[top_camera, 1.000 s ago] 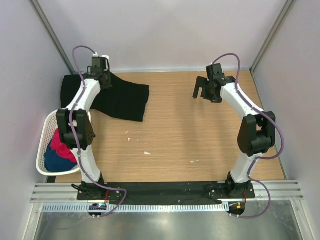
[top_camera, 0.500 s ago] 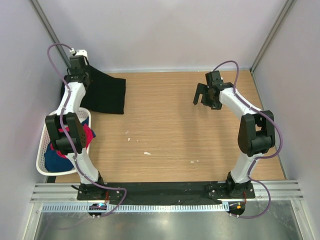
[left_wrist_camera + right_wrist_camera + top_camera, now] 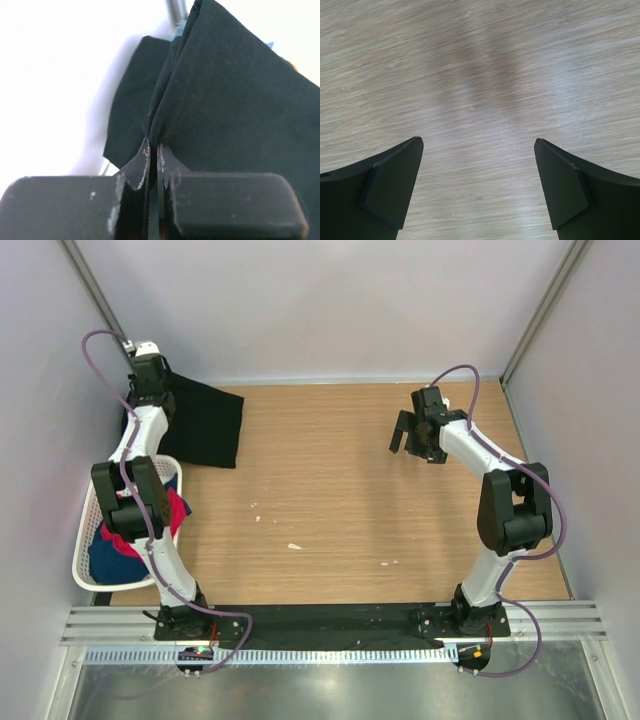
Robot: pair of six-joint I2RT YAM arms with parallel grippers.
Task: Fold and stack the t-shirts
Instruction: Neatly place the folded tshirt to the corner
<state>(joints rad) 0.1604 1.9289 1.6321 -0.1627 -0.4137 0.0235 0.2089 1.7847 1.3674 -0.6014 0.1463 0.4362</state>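
- In the top view the fingers of the left tool (image 3: pixel 150 372) are hidden under its wrist at the upper left. The arm covers part of the black t-shirt (image 3: pixel 208 425).
- Since one second ago this tool has gone further into the upper left corner, and the t-shirt now covers less tabletop (image 3: pixel 350 500).
- Only the left wrist view shows the fingers clenched on a fold of the t-shirt; its background is washed out.
- The right wrist view shows the right tool (image 3: pixel 477 142) released, above bare tabletop.
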